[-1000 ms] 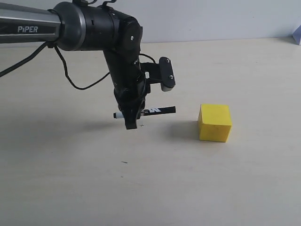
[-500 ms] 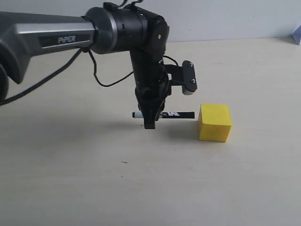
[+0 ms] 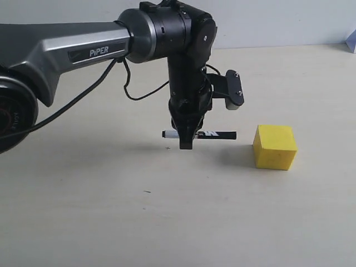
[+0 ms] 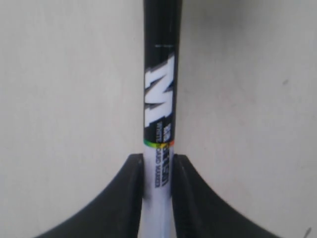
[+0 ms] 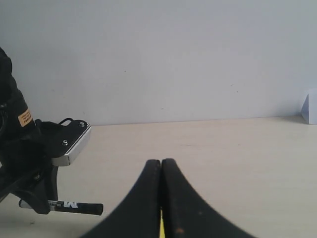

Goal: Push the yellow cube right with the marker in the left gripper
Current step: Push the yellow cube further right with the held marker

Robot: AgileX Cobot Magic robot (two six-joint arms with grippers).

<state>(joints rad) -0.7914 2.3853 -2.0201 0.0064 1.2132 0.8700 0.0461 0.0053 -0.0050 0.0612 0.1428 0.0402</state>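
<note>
The left gripper (image 3: 187, 142) hangs from the black and grey "PiPER" arm, pointing down just above the table, and is shut on the marker (image 3: 214, 134). The marker lies level, with its black cap toward the yellow cube (image 3: 274, 147). A small gap separates the cap's tip from the cube's left face. In the left wrist view, the left gripper (image 4: 158, 159) has both fingers pressed on the marker's white barrel (image 4: 159, 99). In its own view the right gripper (image 5: 161, 162) is shut and holds nothing. A sliver of the yellow cube (image 5: 160, 224) shows between its fingers, and the marker (image 5: 74, 206) appears beside them.
The tan table (image 3: 111, 222) ends at a pale wall (image 3: 278, 22) behind. A white object (image 3: 352, 41) sits at the far right back edge. Small dark marks (image 3: 147, 192) dot the table in front of the arm.
The left arm has swept right carrying the marker, and the yellow cube has slid right with it. A small gap now shows between cap and cube.
</note>
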